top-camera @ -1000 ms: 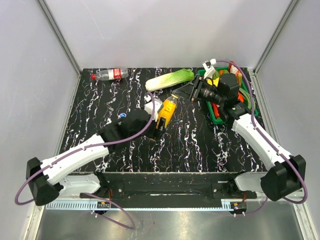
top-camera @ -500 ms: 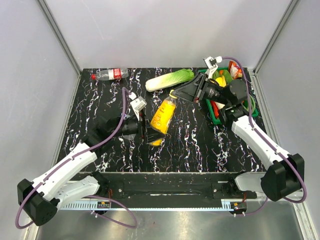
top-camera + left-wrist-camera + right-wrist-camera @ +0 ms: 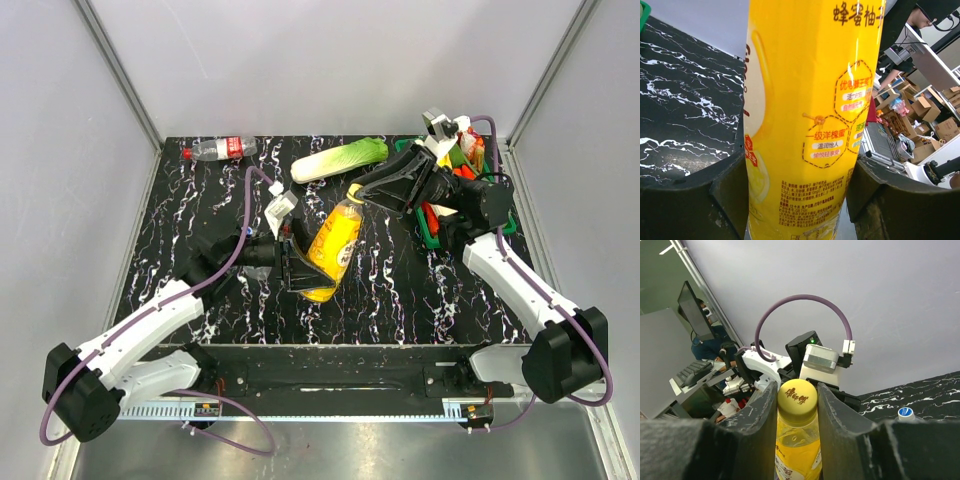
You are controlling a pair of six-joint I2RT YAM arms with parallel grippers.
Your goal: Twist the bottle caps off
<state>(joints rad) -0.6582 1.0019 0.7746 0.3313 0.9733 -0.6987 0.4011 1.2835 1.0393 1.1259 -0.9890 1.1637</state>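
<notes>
Yellow cap (image 3: 797,396) sits center of the right wrist view, right gripper (image 3: 360,192) closed on it with a finger on each side. It tops the tilted honey-pomelo drink bottle (image 3: 336,243), mid-frame in the top view. Left gripper (image 3: 300,265) is clamped on the bottle's lower body. Red-label bottle (image 3: 222,149) lies upper left.

You are working in a robotics lab: grey panels (image 3: 300,60) on aluminium posts (image 3: 120,75) are enclosing a black marbled table (image 3: 200,210), while beyond it cardboard boxes (image 3: 935,117) are sitting stacked and a person (image 3: 707,315) is facing a monitor (image 3: 692,310).
</notes>
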